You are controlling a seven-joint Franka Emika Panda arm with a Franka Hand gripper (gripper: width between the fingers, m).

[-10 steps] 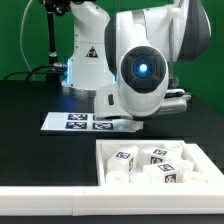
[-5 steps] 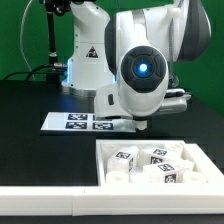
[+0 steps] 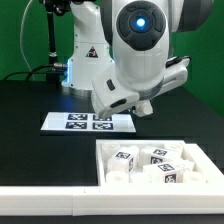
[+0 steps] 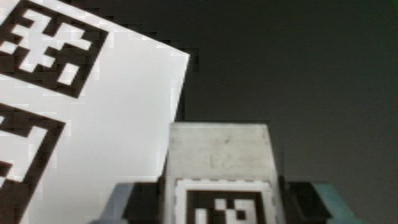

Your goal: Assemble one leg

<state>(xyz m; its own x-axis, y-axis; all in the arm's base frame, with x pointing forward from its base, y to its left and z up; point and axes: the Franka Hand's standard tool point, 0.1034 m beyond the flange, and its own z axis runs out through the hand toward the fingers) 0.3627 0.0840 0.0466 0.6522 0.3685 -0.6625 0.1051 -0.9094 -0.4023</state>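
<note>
- Raised since half a second ago: the white Franka arm [image 3: 140, 55]. Its blue-lit joint is now near the top of the exterior view and its wrist is tilted, clear above the marker board. Board and tray lie as before.
- Black tabletop [image 3: 25, 140]: bare at the exterior view's left, in front of a green backdrop [image 3: 20, 40].
- Marker board [image 3: 60, 121], thin flat white sheet with square tags: flat on the table, left of centre, partly under the lifted wrist.
- Large flat white walled tray [image 3: 103, 160]: at the exterior view's right, near the front, holding several small white tagged parts [image 3: 150, 160] lying loose.
- Long white rail [image 3: 50, 205]: runs across the front edge.
- Exterior view: the arm's bulk hides the gripper's tips, but their load pokes out just below the hand.
- Wrist view: the gripper [image 4: 226, 200], with dark grey-blue fingers [image 4: 128, 205], is closed against the sides of the leg [image 4: 222, 150], a small white plastic oblong block with a black-and-white square tag on its face.
- Leg: upright between the fingers, above the dark table, with the marker board [image 4: 107, 120] beside it in the frame.
</note>
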